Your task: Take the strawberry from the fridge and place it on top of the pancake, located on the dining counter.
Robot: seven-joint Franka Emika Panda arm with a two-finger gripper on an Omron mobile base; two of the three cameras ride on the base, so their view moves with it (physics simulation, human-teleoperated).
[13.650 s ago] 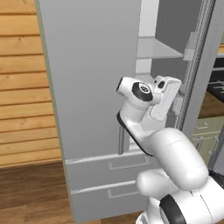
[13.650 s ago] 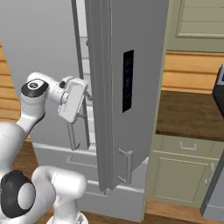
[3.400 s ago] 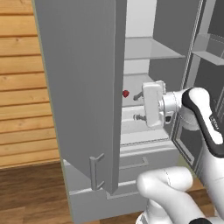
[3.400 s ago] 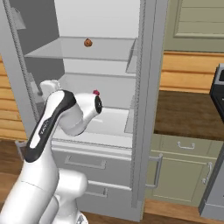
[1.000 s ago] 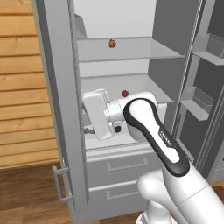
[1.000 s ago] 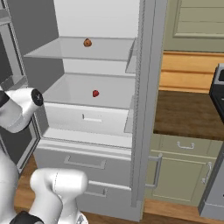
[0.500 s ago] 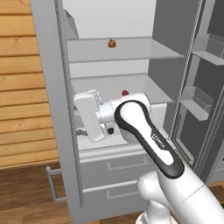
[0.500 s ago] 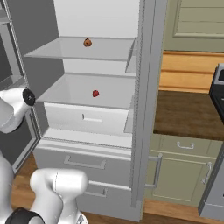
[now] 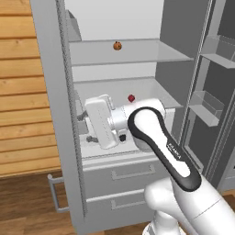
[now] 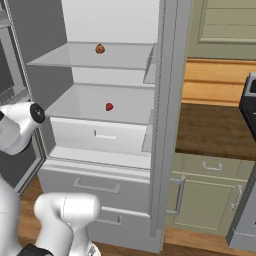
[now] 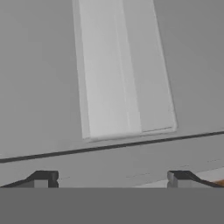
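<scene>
The fridge [image 9: 128, 172] stands with both doors open. The strawberry [image 9: 131, 98] is a tiny red berry on the white middle shelf, also seen from the right [image 10: 109, 106]. My gripper [image 9: 85, 127] is in front of that shelf, left of and below the berry, pointing at the inner face of the left door [image 9: 50, 92]. In the hand view the gripper [image 11: 112, 177] is open with nothing between its fingertips [image 11: 43, 177], facing the door's grey panel. The pancake and the dining counter are out of view.
An orange-brown ball [image 9: 117, 45] rests on the upper shelf [image 10: 100, 48]. The right door [image 10: 165, 125] juts out beside a dark-topped wall counter [image 10: 215, 130] with green cabinets. Door bins [image 9: 204, 105] hang on the right door. Wood floor lies below.
The hand has moved slightly right, toward the strawberry, and the left door has stayed where it was. The jaws stay open.
</scene>
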